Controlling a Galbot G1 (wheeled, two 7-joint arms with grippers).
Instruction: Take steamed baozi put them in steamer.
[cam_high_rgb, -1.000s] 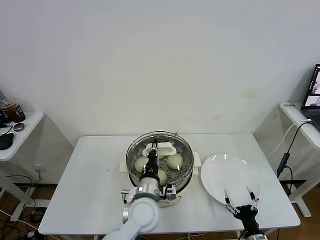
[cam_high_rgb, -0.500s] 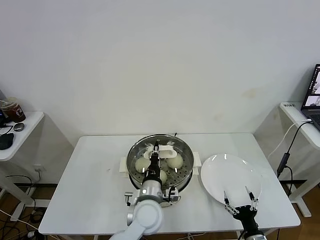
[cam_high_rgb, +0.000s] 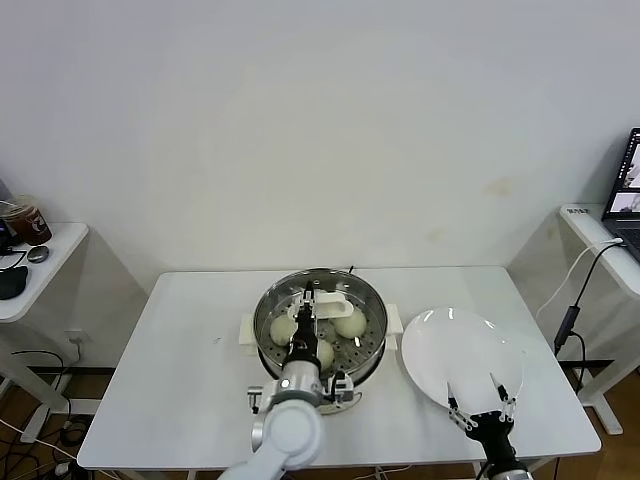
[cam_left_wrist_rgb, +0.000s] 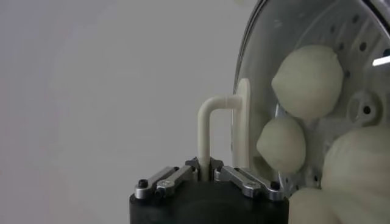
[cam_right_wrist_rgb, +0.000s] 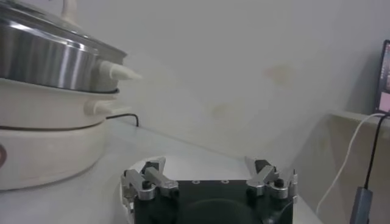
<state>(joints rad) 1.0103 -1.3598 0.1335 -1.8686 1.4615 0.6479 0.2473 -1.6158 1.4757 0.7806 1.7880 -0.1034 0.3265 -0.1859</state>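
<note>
The steel steamer (cam_high_rgb: 372, 305) stands on its white base mid-table. Three baozi (cam_high_rgb: 283, 327) (cam_high_rgb: 350, 322) (cam_high_rgb: 322, 352) show in it through the round glass lid (cam_high_rgb: 366, 294) that covers its top. My left gripper (cam_high_rgb: 304, 320) is over the steamer, shut on the lid's white handle (cam_high_rgb: 322, 299). In the left wrist view the gripper (cam_left_wrist_rgb: 205, 167) clamps the handle (cam_left_wrist_rgb: 210, 122), and several baozi (cam_left_wrist_rgb: 308, 73) (cam_left_wrist_rgb: 281, 143) (cam_left_wrist_rgb: 359, 161) lie behind the glass. My right gripper (cam_high_rgb: 480, 398) is open and empty at the front edge of the white plate (cam_high_rgb: 462, 350).
The plate is bare, right of the steamer. In the right wrist view the steamer (cam_right_wrist_rgb: 49, 61) on its white base (cam_right_wrist_rgb: 42, 146) stands beside my right gripper (cam_right_wrist_rgb: 210, 176). Side tables flank the white table (cam_high_rgb: 190, 350), and a cable (cam_high_rgb: 575, 300) hangs at the right.
My left gripper and the lid it holds have come down slightly over the steamer. The right arm has not moved.
</note>
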